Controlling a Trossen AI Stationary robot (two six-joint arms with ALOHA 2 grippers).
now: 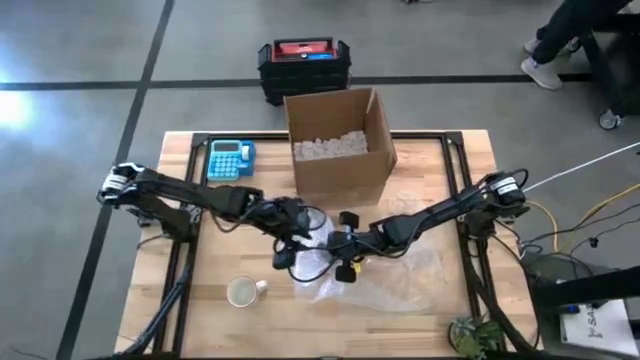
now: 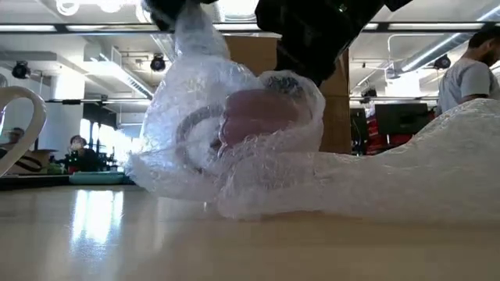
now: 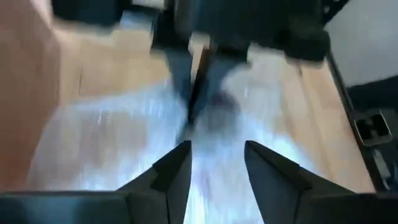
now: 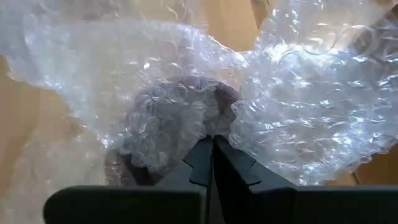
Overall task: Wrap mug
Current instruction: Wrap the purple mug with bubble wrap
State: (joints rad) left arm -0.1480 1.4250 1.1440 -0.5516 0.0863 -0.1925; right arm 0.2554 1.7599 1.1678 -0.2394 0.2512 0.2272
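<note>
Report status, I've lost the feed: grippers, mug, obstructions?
Right gripper shut on bubble wrap around mug. Left gripper open, over the wrap. Second mug sits unwrapped, apart. Nothing blocking.

A pinkish mug [image 2: 262, 117] stands upright — swaddled in clear bubble wrap [image 2: 375, 179] (loosely bunched) at the counter's middle.

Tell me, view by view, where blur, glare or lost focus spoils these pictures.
Left wrist view: smeared throughout, the left pincer open over streaked bubble wrap. Low view: the table mirrors bright window light; the white mug at the edge is soft. Right wrist view: sharp, with sparkle off the wrap around the dark mug; the right pincer is shut. High view: even light, a bright patch on the floor.
</note>
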